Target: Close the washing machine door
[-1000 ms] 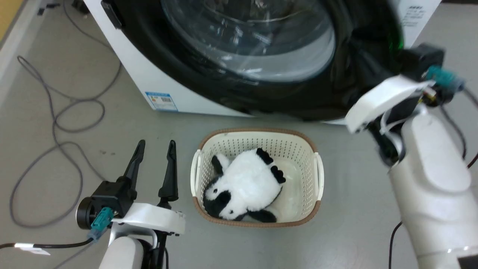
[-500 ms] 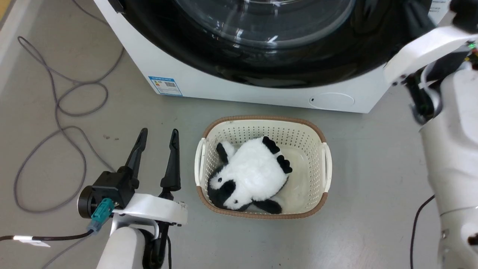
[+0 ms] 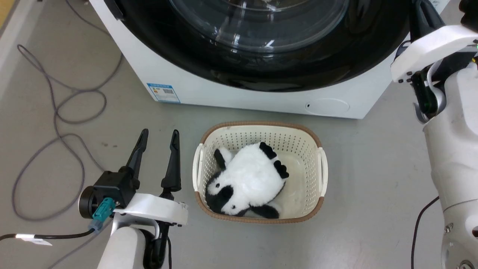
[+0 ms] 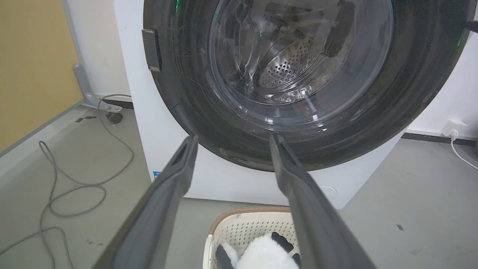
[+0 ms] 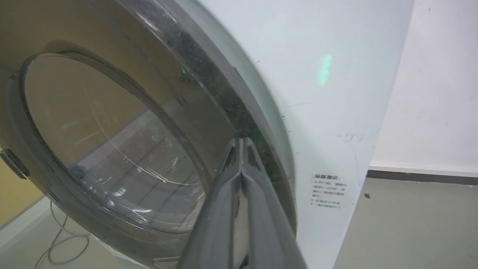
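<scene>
Now, door: the door [image 3: 261, 45] lies flat or very nearly flat against the front of the washer [image 3: 209, 95]; in your right wrist view its black rim meets the white panel with no gap you can make out. Whether the latch has caught, you cannot tell.
Right jaws: pressed fully together, holding nothing. The right gripper [image 5: 242, 144] has its tips at the door's outer rim, on the side away from the hinge block [image 4: 152, 49]; touching or just short of the rim is not clear.
Left jaws: spread as wide as they go and empty. The left gripper [image 3: 157, 135] hangs low, in front of the washer and just beside the basket [image 3: 319, 168], well clear of the door.
Step in hand: by my reading, the final push to seat the latch.
How to do it well: press straight in toward the washer, square to the door face, with your closed tips on the solid black rim, not on the glass bowl [image 4: 298, 63], which is curved and slick and would let them skid.
Where to press: stay on the rim far from the hinge, where a push counts most.
Risk: a glancing push may slide your tips off the rim onto the white panel.
Basket: it and the panda [image 3: 248, 181] sit on the floor below the door and will not hinder you.
Check: ease off slowly and watch that the rim does not spring out.
</scene>
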